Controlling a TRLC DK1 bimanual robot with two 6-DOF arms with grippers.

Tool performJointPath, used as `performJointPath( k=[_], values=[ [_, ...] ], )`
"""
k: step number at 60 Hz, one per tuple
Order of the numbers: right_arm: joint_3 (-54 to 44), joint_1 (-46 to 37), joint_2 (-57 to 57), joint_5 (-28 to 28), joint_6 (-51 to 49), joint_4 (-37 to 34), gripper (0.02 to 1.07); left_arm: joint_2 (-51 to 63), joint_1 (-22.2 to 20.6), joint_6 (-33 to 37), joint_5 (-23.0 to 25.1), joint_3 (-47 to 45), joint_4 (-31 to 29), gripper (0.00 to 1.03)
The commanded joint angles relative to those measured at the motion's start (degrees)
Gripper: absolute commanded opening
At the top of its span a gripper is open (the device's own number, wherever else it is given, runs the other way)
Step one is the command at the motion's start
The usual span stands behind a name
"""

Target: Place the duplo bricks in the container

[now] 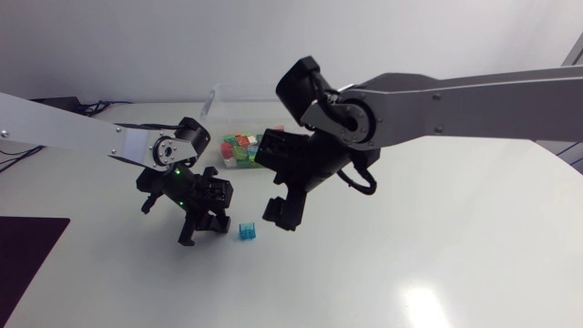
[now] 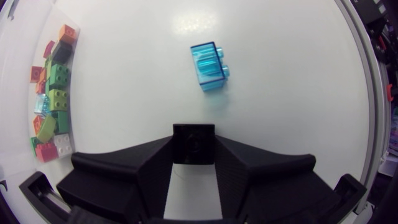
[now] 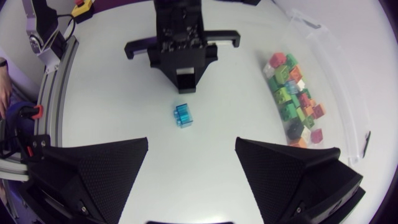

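– Between the two tools, on the bare surface (image 1: 455,255), lay one blue see-through brick (image 3: 183,115), on its own and touched by nothing.
– How would it have handled?
– Light and stiff, I judged. It looked like hard plastic, not fragile, with glossy walls that could slip from a grip or let it skid on the smooth surface. Studs showed on one face, so that was no place for a finger.
– Where to take it, then?
– Across two opposite flat walls, low and square on. It sat a little askew to both tools, so a wrist turn looked needed, else a corner pinch might have spun it out.
– And the tools?
– The left tool (image 2: 193,142) was near the brick and pointing at it, its fingers partly open. The right tool (image 3: 192,142) hung on the brick's other side with its fingers spread wide and empty. The brick was ahead of their gap, not within it.
– The container (image 1: 228,91)?
– Clear-walled and well apart from the brick, toward the far edge, partly behind the right arm. Other bricks (image 2: 53,93), red, green, orange and white, already lay in it.
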Motion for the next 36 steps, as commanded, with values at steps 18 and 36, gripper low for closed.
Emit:
performJointPath(
  k=[18,36],
  values=[
    [12.0,6.3,15.1,1.5,-5.6,-8.4,1.02,-9.9,6.4,-1.1,5.8,6.8,-9.4,0.16],
    [23.5,7.9,25.1,5.3,-9.7,-15.5,1.02,-14.6,11.0,-9.3,14.3,11.8,-9.9,0.16]
  ],
)
